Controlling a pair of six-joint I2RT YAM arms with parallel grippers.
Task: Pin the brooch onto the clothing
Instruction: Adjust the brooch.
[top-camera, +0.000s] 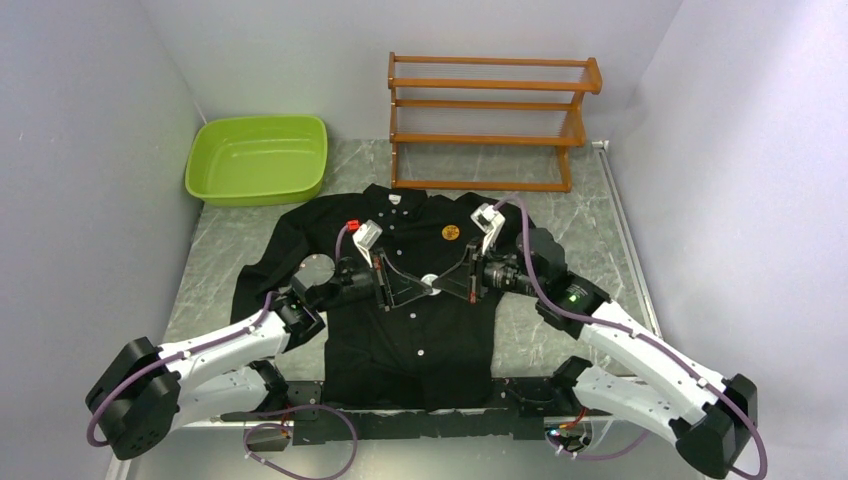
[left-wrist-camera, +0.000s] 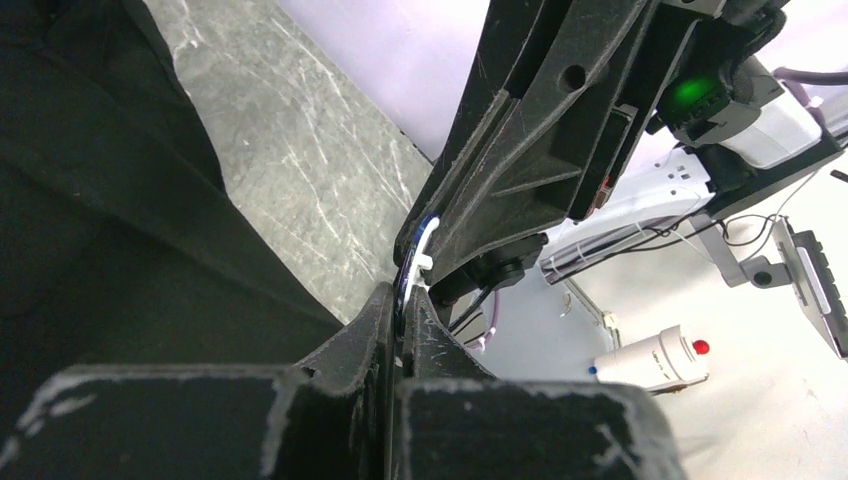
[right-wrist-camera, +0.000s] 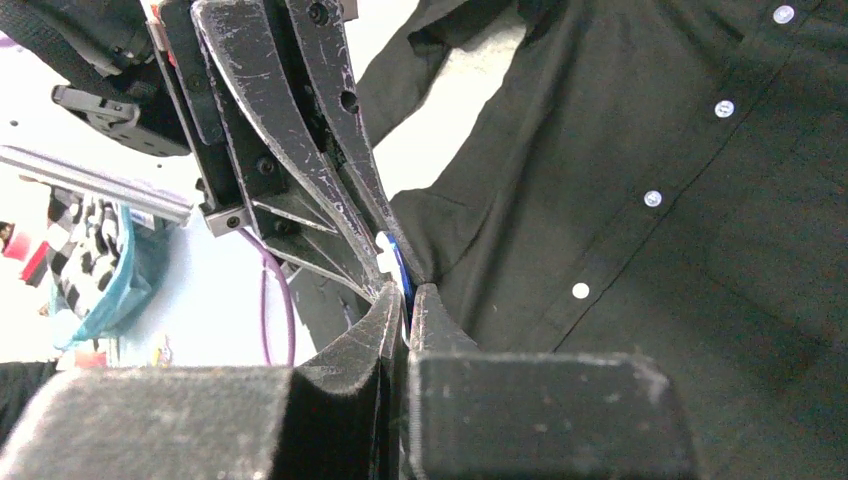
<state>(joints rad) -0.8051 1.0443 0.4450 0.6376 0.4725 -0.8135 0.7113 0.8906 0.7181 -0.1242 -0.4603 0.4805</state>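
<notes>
L gripper (left-wrist-camera: 400, 300): pinching thin blue brooch (left-wrist-camera: 412, 255), closed tight.
R gripper (right-wrist-camera: 405, 295): clamping same piece, tip-to-tip.
Brooch (top-camera: 451, 232): held between grippers above clothing (top-camera: 400, 340); prob. light, stiff, slick; rim looking best hold.

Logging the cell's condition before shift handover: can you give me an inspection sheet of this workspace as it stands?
Surface: grey marble-patterned tabletop.
Job's things: black long-sleeved button-up shirt lying flat; round blue-and-white brooch held above it.
Clutter: green plastic basin and wooden slatted rack at the back.
End effectors: left end effector and right end effector both shut on the small blue-and-white brooch, tip to tip above the shirt.
Cables: purple cables along both arms.
Surroundings: pale walls on three sides.
</notes>
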